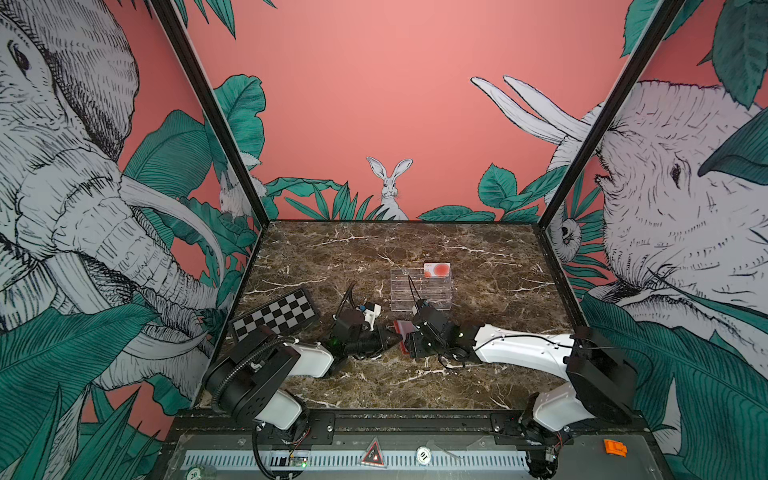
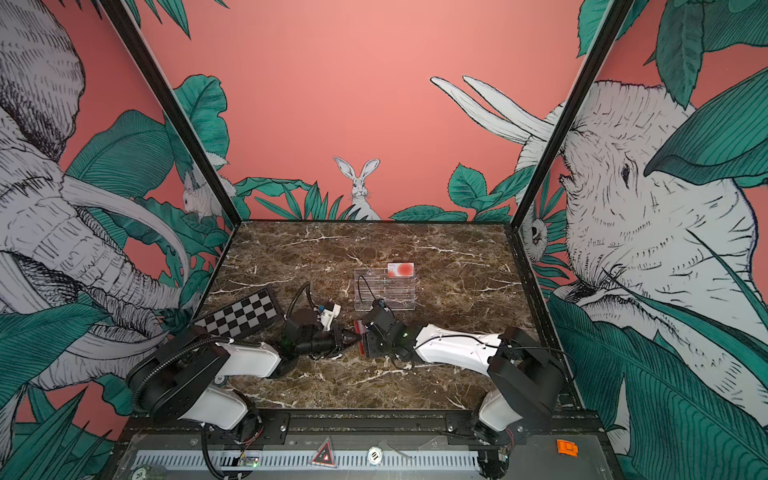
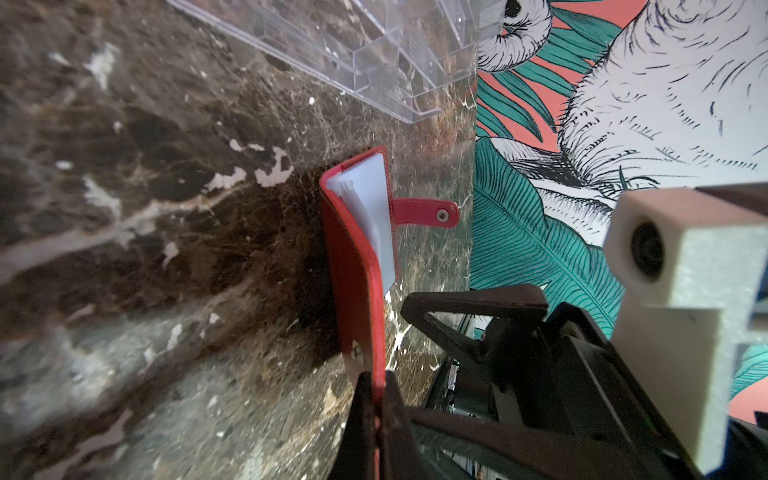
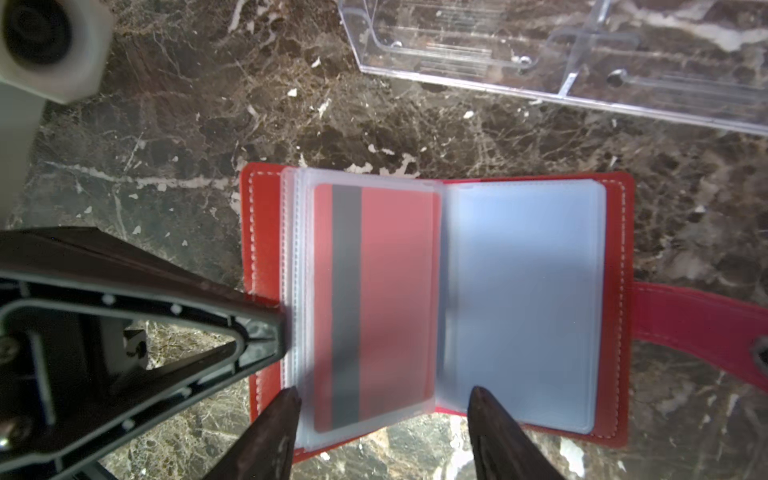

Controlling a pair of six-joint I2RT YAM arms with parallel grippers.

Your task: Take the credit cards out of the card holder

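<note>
Two arms meet low over the near middle of the bench (image 1: pixel 478 257) in both top views, with the red holder (image 1: pixel 400 327) between them, just in front of the clear stand (image 1: pixel 419 291). One white card (image 1: pixel 436 270) stands in the stand's top tier, so I judge one card is out and two are left.

Left wrist view: the left fingers (image 3: pixel 361 415) are pressed together on the edge of the holder's cover, likely anchoring it.

Right wrist view: the holder lies open, with a red card (image 4: pixel 386 303) in one sleeve and a pale card (image 4: pixel 523 303) in the facing one. The right fingers (image 4: pixel 282 415) are spread, their tips at the pages' edge on either side of the red card, gripping nothing. Next they must close on that card alone, not its sleeve, and draw it out straight while the cover is held.
</note>
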